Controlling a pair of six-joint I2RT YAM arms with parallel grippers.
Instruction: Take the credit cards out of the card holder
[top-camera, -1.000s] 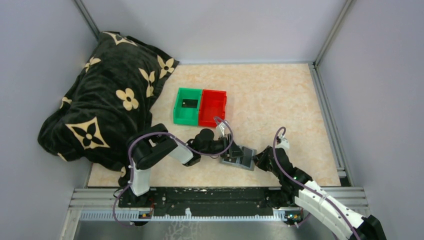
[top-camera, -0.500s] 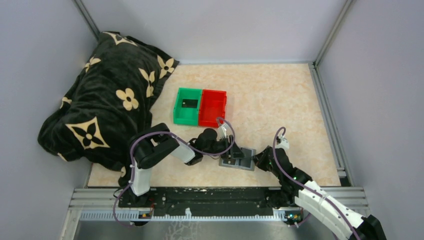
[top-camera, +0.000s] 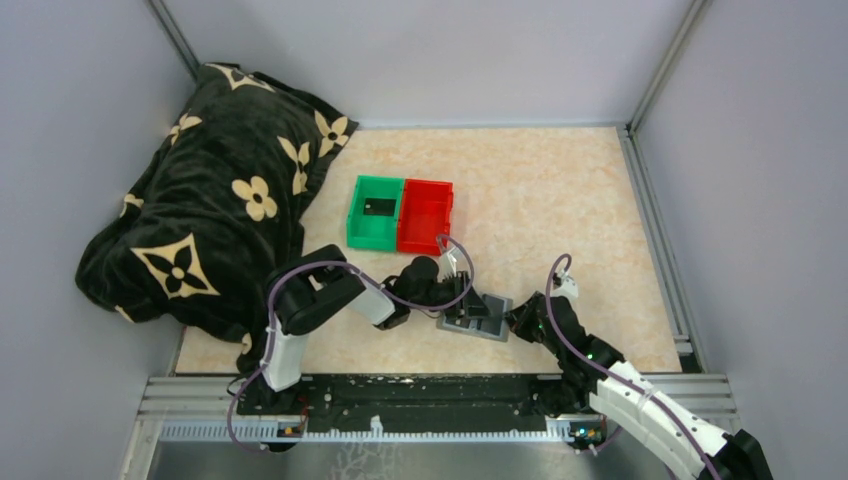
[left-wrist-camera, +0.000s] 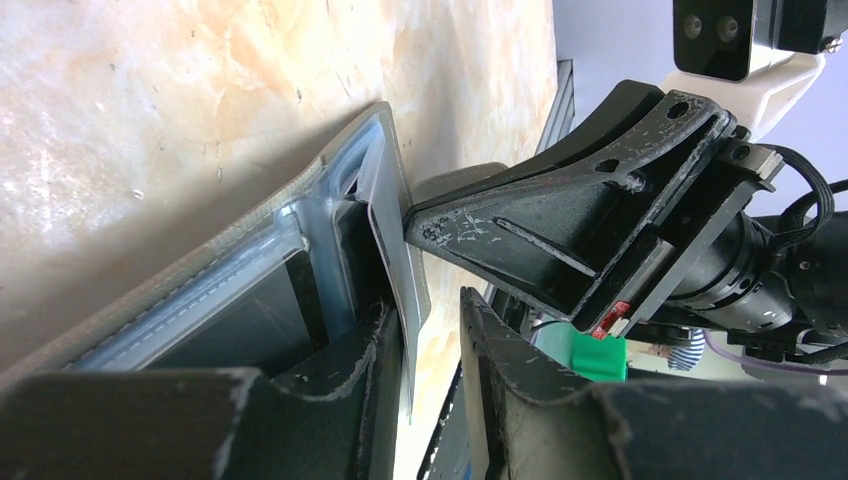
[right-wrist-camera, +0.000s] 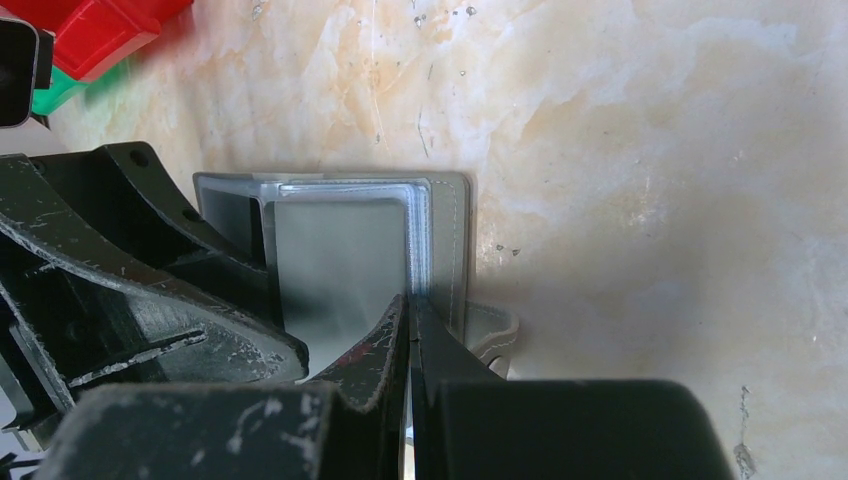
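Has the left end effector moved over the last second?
Yes. The left end effector shifted slightly right, away from the red bin, further over the card holder.

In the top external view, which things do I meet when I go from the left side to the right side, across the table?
blanket → green bin → red bin → card holder → right gripper. The left gripper is left out, as it overlaps the card holder.

A fixed camera, high and behind, looks down over the whole table (top-camera: 540, 190). Two wrist cameras face the card holder (right-wrist-camera: 450, 230) closely from opposite sides.
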